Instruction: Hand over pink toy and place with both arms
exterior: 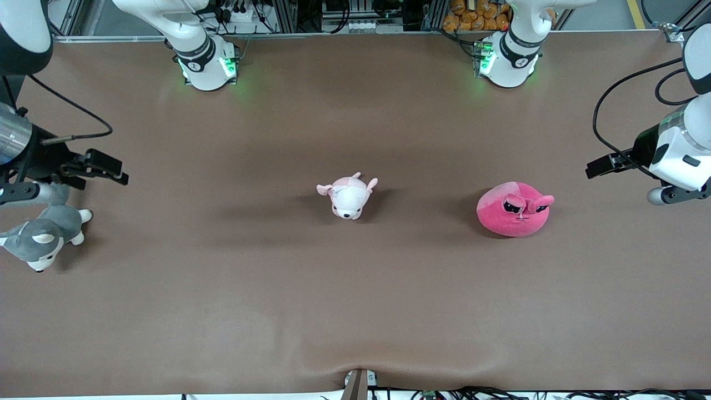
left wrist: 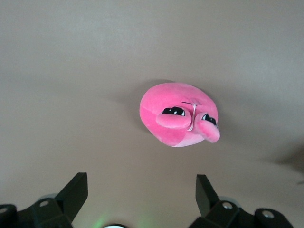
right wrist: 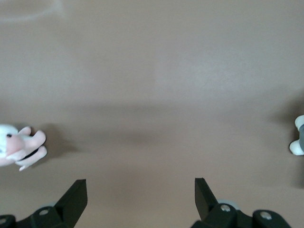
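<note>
On a brown table seen from above, three plush toys lie in a loose row between two white robot arms. Toward the right arm's end lies a grey-and-white plush dog (exterior: 44,238), with the right gripper (exterior: 97,166) hanging over the table just beside it, fingers spread wide and holding nothing. At the middle of the table sits a small pale pink-and-white plush animal (exterior: 348,195). Toward the left arm's end rests the pink toy (exterior: 514,210), a round hot-pink blob with two stubby eye stalks and sleepy dark eyes, sitting flat on the table, well apart from the other toys. The left gripper (exterior: 602,165) hangs near it, fingers wide open and empty; in the left wrist view the toy (left wrist: 178,114) lies ahead of the open left fingertips (left wrist: 78,186).

The toy looks light, soft and squashy, neither slippery nor fragile. A grasp across the plump body should hold best; the floppy eye stalks would likely slip free.
</note>
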Controlling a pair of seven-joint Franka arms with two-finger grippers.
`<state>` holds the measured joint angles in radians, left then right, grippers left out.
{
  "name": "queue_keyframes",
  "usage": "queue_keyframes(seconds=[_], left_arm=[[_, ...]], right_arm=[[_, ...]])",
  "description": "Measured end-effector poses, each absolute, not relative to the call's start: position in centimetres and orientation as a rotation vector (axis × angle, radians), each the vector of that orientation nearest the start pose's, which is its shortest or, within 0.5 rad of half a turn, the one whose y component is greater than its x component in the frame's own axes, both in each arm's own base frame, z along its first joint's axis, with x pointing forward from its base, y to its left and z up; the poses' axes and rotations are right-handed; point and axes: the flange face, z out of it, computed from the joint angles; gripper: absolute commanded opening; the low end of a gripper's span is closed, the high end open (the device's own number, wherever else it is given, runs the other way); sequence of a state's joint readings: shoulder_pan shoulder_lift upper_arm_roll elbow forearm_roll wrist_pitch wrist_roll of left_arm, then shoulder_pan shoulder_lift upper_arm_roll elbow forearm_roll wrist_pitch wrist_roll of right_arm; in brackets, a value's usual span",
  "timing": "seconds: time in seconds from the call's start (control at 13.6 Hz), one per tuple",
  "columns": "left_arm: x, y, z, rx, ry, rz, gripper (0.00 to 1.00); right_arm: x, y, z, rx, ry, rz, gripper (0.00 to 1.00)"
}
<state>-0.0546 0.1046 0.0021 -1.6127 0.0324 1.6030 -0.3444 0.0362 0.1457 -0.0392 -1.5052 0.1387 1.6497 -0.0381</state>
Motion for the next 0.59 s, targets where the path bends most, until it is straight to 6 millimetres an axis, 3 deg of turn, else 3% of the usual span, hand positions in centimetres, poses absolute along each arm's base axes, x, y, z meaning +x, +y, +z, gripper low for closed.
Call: queue_keyframes(seconds=[0.37, 0.59], left_arm=[[58.3, -3.9, 54.3, -3.008, -0.665, 0.169, 1.0], [58.7, -4.1, 53.1, -2.969, -0.825, 0.201, 1.0]], right_arm=[[61.5, -1.1, 56.8, -3.011, 0.027, -0.025, 1.0], [62.4, -1.0, 56.3, -3.012, 0.025, -0.077, 1.0]])
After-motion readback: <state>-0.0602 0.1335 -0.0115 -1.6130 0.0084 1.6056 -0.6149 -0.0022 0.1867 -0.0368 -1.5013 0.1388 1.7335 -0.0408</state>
